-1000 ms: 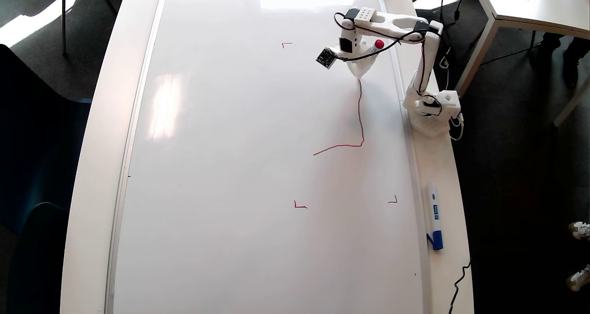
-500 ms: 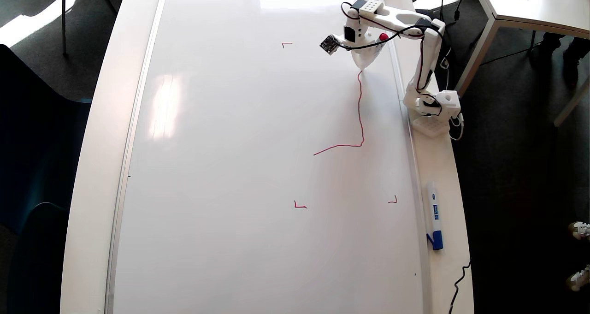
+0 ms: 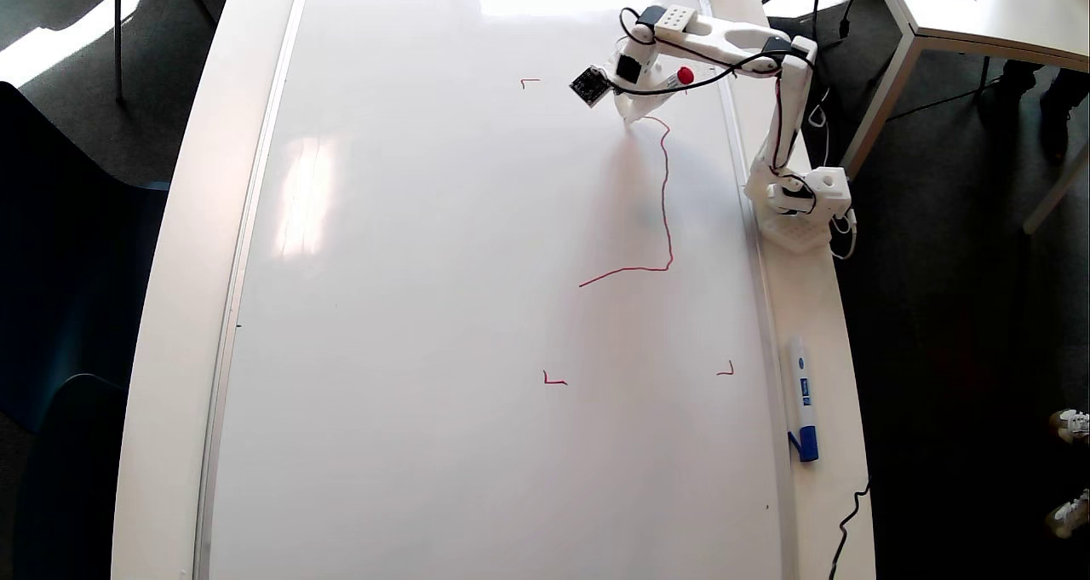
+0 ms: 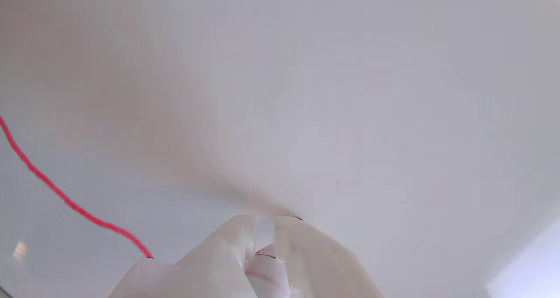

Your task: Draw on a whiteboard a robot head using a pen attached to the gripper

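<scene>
The whiteboard (image 3: 426, 307) fills most of the overhead view. The drawing shows there only as one thin red line (image 3: 665, 205). It runs right from the board's middle, turns up the right side and curves left at the top. My gripper (image 3: 633, 113) stands at that top end, shut on the pen (image 3: 684, 76), whose red end pokes out behind it. In the wrist view the two white fingers (image 4: 227, 245) of the gripper (image 4: 264, 222) close on the pen (image 4: 262, 269) at the bottom edge. The red line (image 4: 65, 197) ends just left of them.
Small red corner marks (image 3: 530, 81) (image 3: 553, 381) (image 3: 726, 370) sit on the board. A white marker with a blue cap (image 3: 802, 397) lies right of the frame. The arm's base (image 3: 800, 209) stands at the table's right edge, near another table (image 3: 979, 18).
The gripper moved up the board, then left. The red line grew upward with it and now bends left at its top end.
</scene>
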Robot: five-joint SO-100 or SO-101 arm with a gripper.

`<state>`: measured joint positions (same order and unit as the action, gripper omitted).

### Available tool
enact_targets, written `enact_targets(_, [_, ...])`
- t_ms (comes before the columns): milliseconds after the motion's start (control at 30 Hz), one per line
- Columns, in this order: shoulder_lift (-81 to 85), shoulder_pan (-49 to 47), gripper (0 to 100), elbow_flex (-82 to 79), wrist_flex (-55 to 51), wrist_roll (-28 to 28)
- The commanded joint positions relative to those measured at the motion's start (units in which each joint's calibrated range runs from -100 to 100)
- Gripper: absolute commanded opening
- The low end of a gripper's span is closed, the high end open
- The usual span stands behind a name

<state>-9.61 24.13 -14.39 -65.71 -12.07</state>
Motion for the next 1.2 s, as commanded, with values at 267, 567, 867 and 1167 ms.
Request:
enact_targets(267, [-9.5, -8.0, 1, 14.3, 1.5, -1.7])
enact_targets(567, [-16.3, -10.7, 1, 25.0, 1.5, -1.7])
enact_targets(867, [-17.2, -16.4, 1, 27.0, 1.4, -3.2])
enact_targets(1167, [-16.9, -22.5, 1, 26.4, 0.5, -5.5])
